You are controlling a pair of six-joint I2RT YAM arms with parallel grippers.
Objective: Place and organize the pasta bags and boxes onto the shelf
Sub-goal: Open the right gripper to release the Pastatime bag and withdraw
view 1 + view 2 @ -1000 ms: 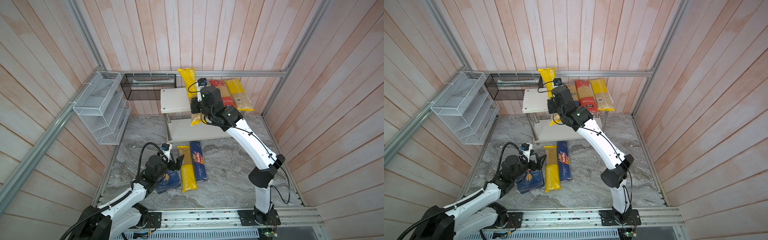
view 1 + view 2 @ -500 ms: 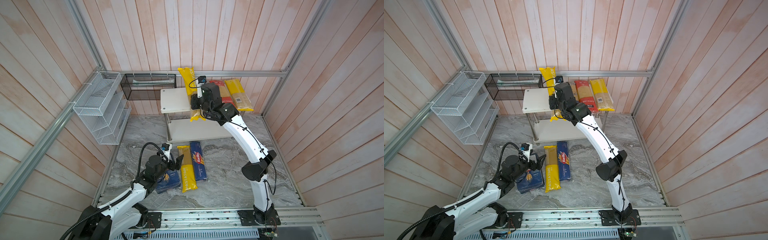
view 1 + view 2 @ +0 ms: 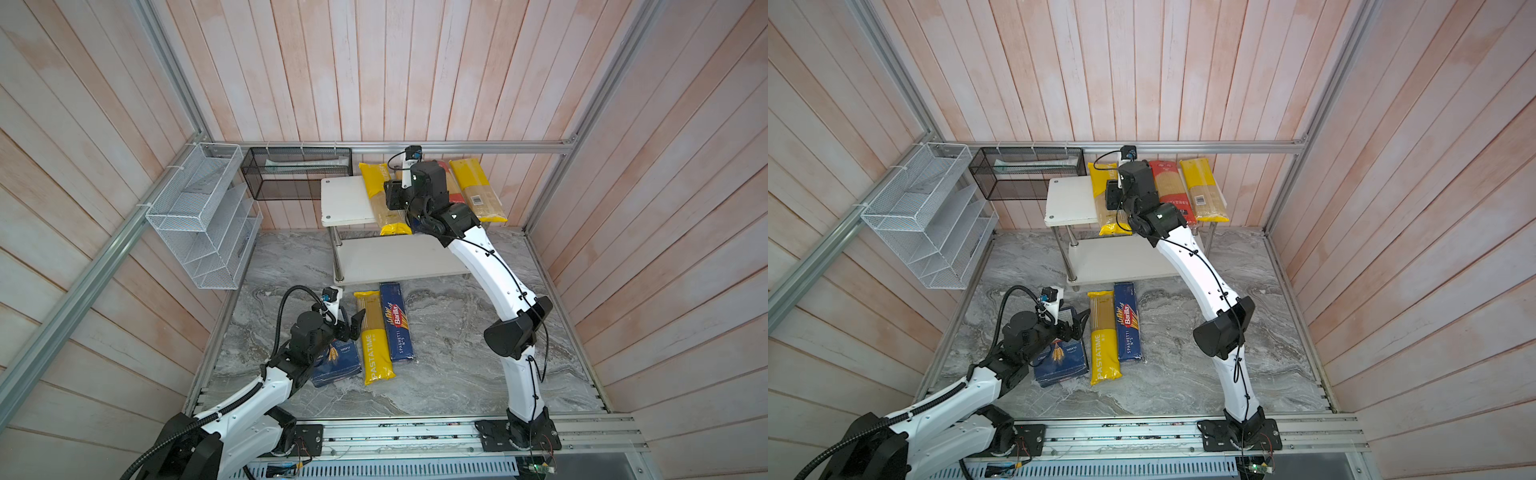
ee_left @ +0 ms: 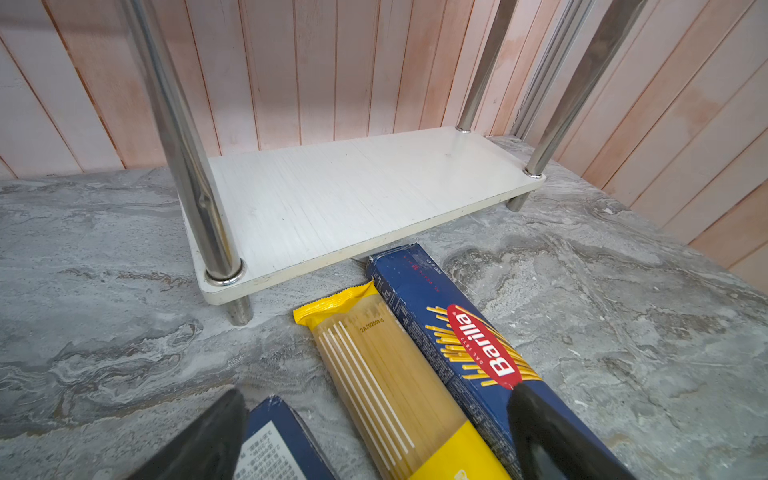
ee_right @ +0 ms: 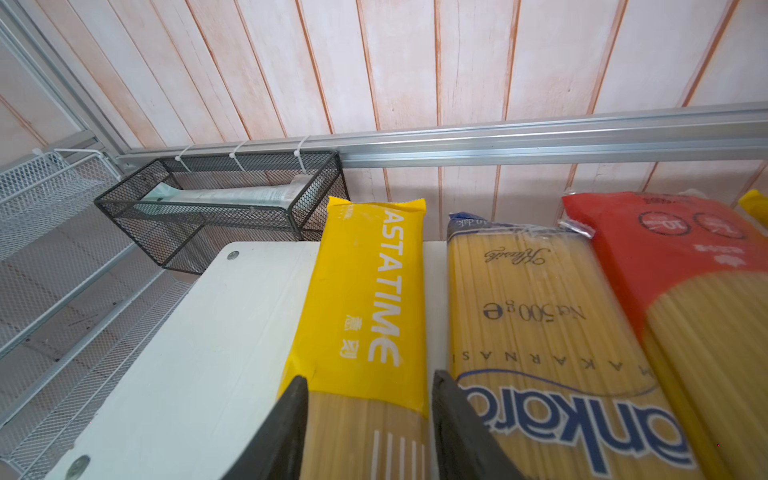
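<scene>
Right hand set PASTATIME bag onto shelf.

Right gripper sits over the yellow bag on the shelf; left gripper hovers above the wide blue box.

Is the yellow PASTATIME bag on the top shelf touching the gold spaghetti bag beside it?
Apart. The right wrist view shows a strip of bare white shelf between the PASTATIME bag and the gold bag along their visible length.

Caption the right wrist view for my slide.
Open right gripper straddles a yellow PASTATIME spaghetti bag on the white shelf board, beside a gold-and-blue bag and a red bag.
</scene>
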